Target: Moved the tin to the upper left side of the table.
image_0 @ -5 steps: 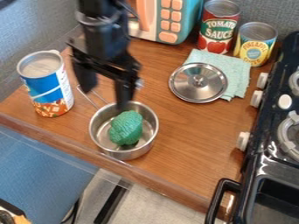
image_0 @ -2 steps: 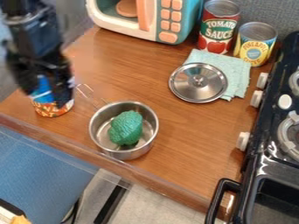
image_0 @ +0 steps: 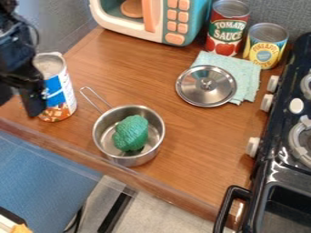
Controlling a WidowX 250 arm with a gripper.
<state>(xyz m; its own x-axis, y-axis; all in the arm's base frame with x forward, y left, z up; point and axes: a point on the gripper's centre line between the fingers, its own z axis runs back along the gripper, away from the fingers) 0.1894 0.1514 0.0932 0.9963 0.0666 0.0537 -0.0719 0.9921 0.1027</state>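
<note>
The brown table (image_0: 200, 132) is spreading beneath everything, and the black arm (image_0: 18, 50) is hanging over its nine-o'clock edge. The silver pot (image_0: 155, 143), near the table's front edge, is sitting at about four o'clock from the blue-labelled tin (image_0: 58, 93), which I am taking to be the one the task is meaning. That tin is standing upright on the table's nine-o'clock side, its long axis running up from the wood.

The hand (image_0: 18, 108) is hanging at roughly nine o'clock from the tin, pointing down, with its nearer finger (image_0: 34, 101) overlapping the tin's edge in the view; whether the two are touching, I cannot tell. The hand is looking open and is holding nothing: the tin is standing outside the gap, beyond that nearer finger. So the coming move is probably asking for a shift toward three o'clock, letting the fingers straddle the tin's upright body before closing. Going across too low would be risking a nudge toward the pot's thin handle (image_0: 96, 101).
</note>
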